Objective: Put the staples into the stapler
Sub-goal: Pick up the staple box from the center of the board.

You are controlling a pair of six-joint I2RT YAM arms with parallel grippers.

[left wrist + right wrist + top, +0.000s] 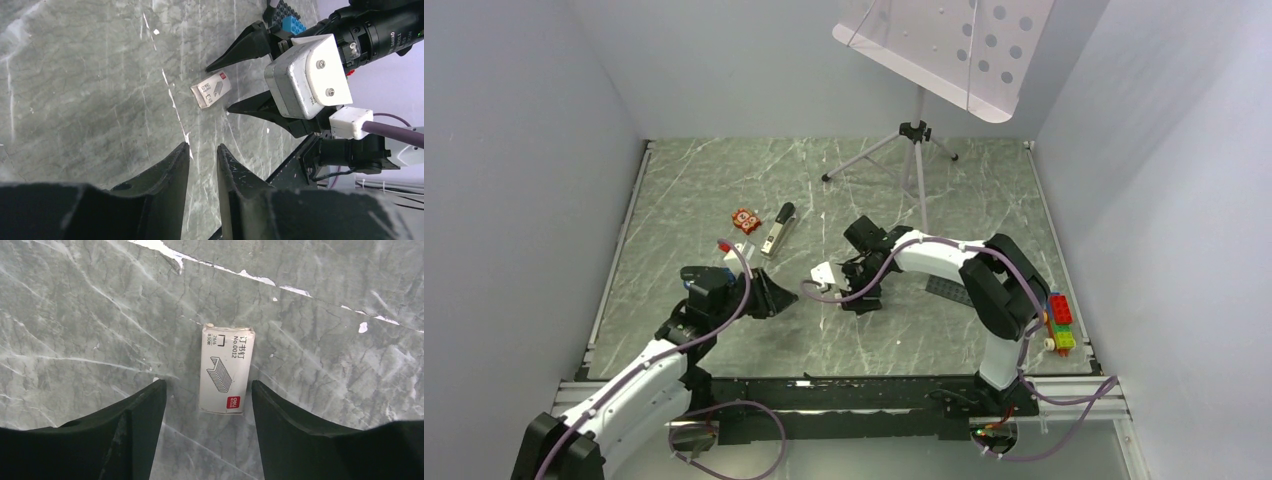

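The small white cardboard staple box lies flat on the grey-green marble bench, between the wide-spread black fingers of the right end effector, touching neither. The left end effector hovers nearby, narrowly parted and empty. The black-and-silver stapler lies well apart

Grey walls, green marble tabletop, tripod w/ white perforated panel.
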